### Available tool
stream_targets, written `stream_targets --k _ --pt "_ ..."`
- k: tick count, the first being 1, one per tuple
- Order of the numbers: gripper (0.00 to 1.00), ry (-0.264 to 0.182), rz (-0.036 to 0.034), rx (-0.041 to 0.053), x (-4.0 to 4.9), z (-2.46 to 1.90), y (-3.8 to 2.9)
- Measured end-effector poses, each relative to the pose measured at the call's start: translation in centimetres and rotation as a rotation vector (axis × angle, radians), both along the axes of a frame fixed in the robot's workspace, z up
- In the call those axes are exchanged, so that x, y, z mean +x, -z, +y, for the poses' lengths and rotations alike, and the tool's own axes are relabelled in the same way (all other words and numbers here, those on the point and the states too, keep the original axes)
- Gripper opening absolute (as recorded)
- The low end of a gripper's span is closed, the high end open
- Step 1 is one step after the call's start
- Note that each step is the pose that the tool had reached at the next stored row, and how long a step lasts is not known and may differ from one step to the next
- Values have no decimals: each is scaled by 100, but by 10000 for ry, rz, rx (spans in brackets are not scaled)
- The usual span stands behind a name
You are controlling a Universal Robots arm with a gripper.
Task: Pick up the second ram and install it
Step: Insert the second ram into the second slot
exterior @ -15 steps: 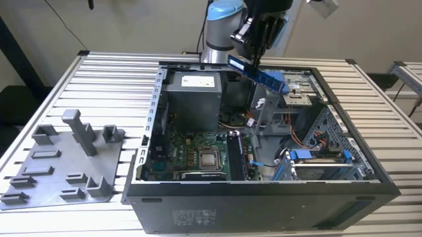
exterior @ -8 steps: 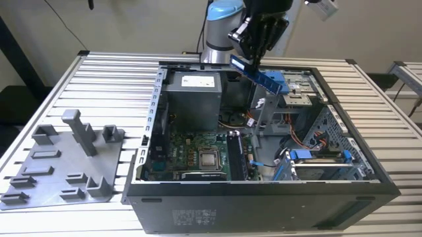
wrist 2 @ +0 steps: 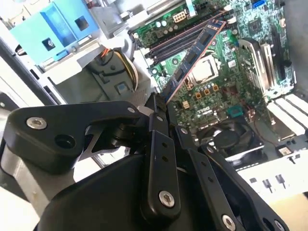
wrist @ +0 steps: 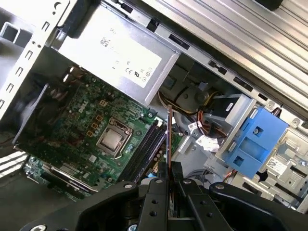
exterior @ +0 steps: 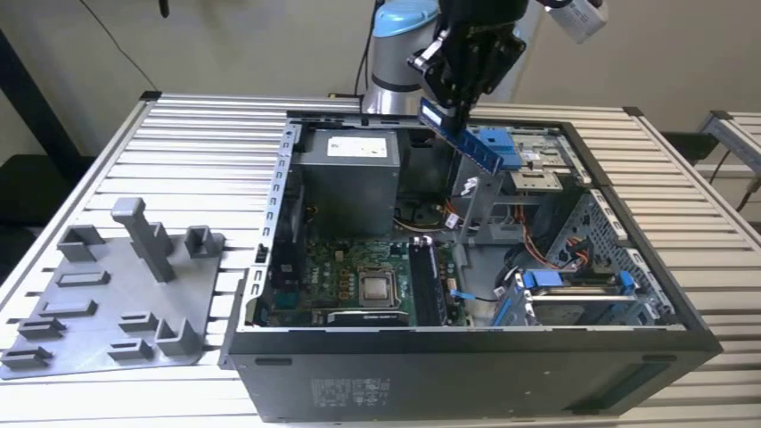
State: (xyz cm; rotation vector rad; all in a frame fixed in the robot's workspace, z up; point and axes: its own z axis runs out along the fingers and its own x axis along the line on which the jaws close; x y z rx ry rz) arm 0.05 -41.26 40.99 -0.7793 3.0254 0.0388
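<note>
Grip is closed: the black pincer (exterior: 445, 100) clamps the middle part of the second ram (exterior: 466, 135) — a long, thin blue circuit-board strip with black chips — held in the air above the open dark metal computer case (exterior: 452, 374). From the pincer its long axis slants downward toward the exterior view's right, that end lowest.

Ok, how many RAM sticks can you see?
1 for sure: the ram held in the gripper above the open case. Another may sit hidden in the motherboard slots.
</note>
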Motion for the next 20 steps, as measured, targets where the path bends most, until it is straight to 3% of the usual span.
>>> stream_targets --k 20 --pt "14 3051 0 0 0 0 18"
